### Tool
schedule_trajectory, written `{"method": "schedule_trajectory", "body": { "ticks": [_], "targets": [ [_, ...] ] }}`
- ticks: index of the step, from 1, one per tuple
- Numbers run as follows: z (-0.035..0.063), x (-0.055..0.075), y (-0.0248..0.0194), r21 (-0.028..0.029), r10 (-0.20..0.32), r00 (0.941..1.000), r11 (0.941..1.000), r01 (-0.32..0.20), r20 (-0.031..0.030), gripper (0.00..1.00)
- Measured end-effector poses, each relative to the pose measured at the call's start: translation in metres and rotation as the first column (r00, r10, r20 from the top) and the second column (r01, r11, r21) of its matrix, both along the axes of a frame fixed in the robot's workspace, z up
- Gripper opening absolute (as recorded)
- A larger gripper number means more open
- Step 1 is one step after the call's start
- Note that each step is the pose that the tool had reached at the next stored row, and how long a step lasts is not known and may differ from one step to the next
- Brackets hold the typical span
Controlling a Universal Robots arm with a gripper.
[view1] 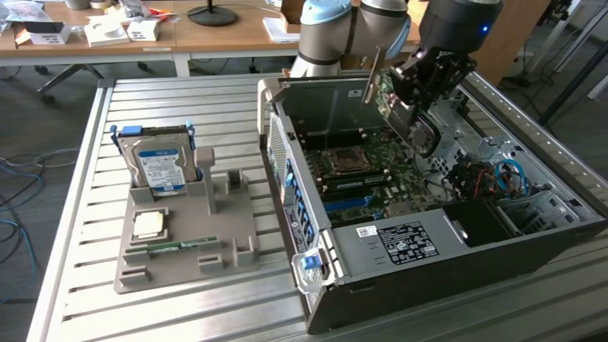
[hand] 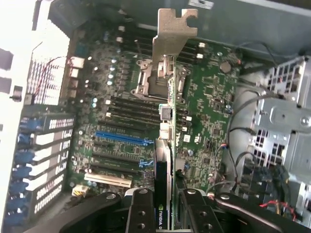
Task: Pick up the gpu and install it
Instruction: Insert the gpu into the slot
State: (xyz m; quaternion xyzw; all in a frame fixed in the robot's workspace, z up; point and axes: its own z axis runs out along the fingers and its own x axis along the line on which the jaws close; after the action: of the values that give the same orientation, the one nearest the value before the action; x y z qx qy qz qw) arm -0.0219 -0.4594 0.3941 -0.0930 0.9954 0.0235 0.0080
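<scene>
While the fingers (hand: 141, 216) of the gripper (view1: 415, 92) clench from both sides on the gpu (view1: 404, 114), the card hangs on edge over the open computer case (view1: 532, 235), above the motherboard (view1: 380, 160) and not seated in any slot. Seen from the wrist, the gpu (hand: 164, 170) shows only its thin edge, pinched between the two black fingers, with the gripper (hand: 167, 218) closed on the end nearest the camera.

Its long axis runs from the fingers out to the silvery bracket (hand: 171, 39), which sits in front of the processor socket (hand: 146, 82). In the exterior view the bracket (view1: 374, 75) stands nearly upright, leaning a little, at the exterior view's left of the gripper, towards the back wall of the case. The card's flat faces are close to vertical and the black cooler face slopes down towards the board.

A long blue slot (hand: 121, 138) lies bare on the board just beside the card's edge, with the memory slots between it and the socket. The case lies on its side with its open face up, so the space above the board is free. To the exterior view's right are the drive cage (view1: 546, 206) and loose blue cables (view1: 508, 174).

Well apart, on the slatted bench (view1: 190, 306), a grey holder (view1: 228, 235) carries a hard drive (view1: 159, 167) and a memory stick (view1: 176, 246).
</scene>
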Motion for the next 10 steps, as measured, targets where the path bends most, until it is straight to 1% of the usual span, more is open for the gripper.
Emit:
{"method": "schedule_trajectory", "body": {
  "ticks": [2,5,8,10],
  "targets": [
    [-0.0001,0.0000,0.0000,-0.0003,0.035,0.9994,0.9994,-0.035,0.0000,0.26],
    [-0.0003,0.0000,0.0000,-0.0008,0.088,0.9961,0.9961,-0.088,0.0000,0.26],
    [-0.0005,0.0000,0.0000,-0.0015,0.142,0.9898,0.9898,-0.142,-0.0001,0.26],
    [-0.0007,0.0000,0.0000,-0.0019,0.178,0.9841,0.9841,-0.178,-0.0002,0.26]
  ]
}}
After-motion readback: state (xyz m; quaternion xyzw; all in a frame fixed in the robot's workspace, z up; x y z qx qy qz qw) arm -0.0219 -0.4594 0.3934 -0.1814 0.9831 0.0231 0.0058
